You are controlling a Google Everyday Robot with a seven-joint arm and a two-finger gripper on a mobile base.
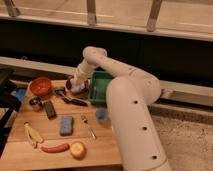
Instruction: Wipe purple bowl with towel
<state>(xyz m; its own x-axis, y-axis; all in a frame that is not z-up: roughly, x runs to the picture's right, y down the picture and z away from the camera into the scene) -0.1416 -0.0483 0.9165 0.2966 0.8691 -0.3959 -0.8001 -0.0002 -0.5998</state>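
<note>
The purple bowl sits at the back middle of the wooden table, just left of a green bin. Only its rim shows around my gripper. My gripper reaches down into the bowl from the right, at the end of my white arm. A pale bit of towel shows under the gripper inside the bowl. The towel is mostly hidden.
A green bin stands right of the bowl. A red bowl is at the back left. A black utensil, a dark phone-like block, a blue sponge, a fork, a blue cup, a banana, a red pepper and an apple lie on the table.
</note>
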